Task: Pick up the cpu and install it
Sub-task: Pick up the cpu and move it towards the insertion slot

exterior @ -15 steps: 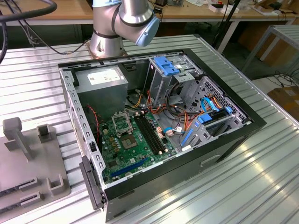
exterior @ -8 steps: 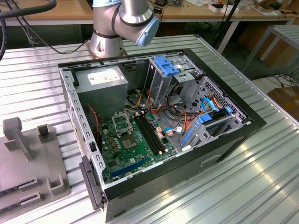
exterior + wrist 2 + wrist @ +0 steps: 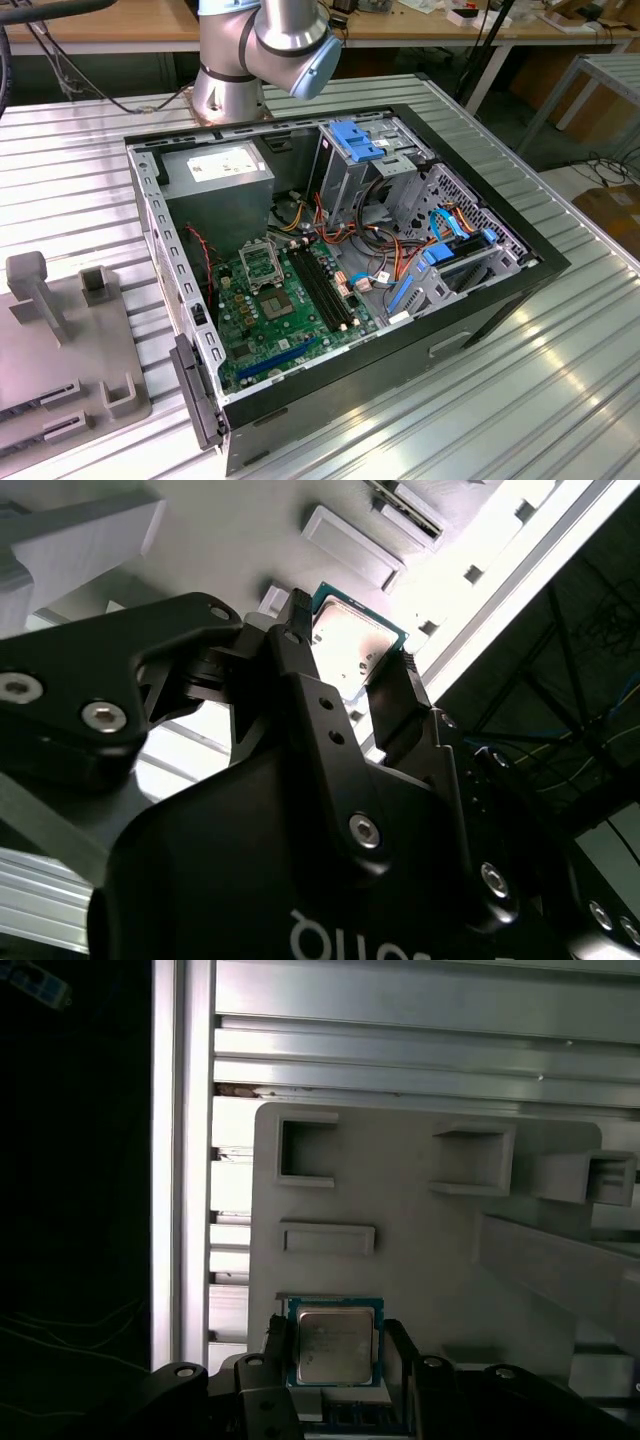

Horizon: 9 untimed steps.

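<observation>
Ribbed aluminium table [image 3: 560, 400] is carrying everything in the exterior view. An open black computer case [image 3: 556, 262] is lying on it with a green board [image 3: 255, 325] in its floor. The silver-and-black socket frame [image 3: 262, 265] is sitting near the board's far end. A pale grey fixture tray [image 3: 60, 345] is resting on the slats at the exterior view's left, close beside the case. The arm [image 3: 285, 40] is rising behind the case, and wooden workbenches [image 3: 100, 20] are running along the back of the room.

In the second wrist view, the gripper [image 3: 348, 648] is hanging over the grey tray. Its black fingers [image 3: 300, 680] are drawn in narrowly against two opposite edges of the cpu [image 3: 352, 640], which is showing its bright metal top between them. Beyond the tray's edge the room is falling away into shadow.

In the first wrist view, the cpu [image 3: 335, 1345] is sitting square between the same fingers [image 3: 402, 1355], its green rim just meeting them. The tray [image 3: 430, 1250] with its raised pockets is lying directly beneath, and the table's slats [image 3: 420, 1050] are stretching past it. Whether the chip is resting on the tray or is held clear of it, I cannot tell.
</observation>
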Each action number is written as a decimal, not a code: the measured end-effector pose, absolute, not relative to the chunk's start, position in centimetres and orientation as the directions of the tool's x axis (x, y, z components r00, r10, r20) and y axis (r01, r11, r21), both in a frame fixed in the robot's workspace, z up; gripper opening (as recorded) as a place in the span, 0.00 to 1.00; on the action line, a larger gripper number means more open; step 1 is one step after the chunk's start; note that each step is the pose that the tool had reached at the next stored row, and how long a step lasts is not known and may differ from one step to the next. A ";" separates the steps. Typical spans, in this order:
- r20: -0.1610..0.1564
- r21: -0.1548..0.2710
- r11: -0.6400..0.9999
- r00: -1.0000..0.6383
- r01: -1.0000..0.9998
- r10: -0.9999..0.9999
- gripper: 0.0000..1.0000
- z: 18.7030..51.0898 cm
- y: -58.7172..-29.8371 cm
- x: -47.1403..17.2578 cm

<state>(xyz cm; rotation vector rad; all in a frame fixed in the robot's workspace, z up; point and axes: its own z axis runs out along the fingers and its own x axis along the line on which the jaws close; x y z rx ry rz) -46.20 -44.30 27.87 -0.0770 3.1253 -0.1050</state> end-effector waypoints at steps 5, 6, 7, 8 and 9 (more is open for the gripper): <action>-0.012 -0.067 0.997 -0.999 -0.049 -0.050 0.47 28.4 -44.3 -46.2; -0.012 -0.067 0.997 -0.999 -0.049 -0.050 0.47 28.5 -44.3 -46.2; -0.012 -0.067 0.997 -0.999 -0.049 -0.050 0.47 28.6 -44.3 -46.2; -0.012 -0.067 0.997 -0.999 -0.049 -0.050 0.47 28.7 -44.3 -46.2; -0.012 -0.067 0.997 -0.999 -0.049 -0.050 0.47 28.8 -44.3 -46.2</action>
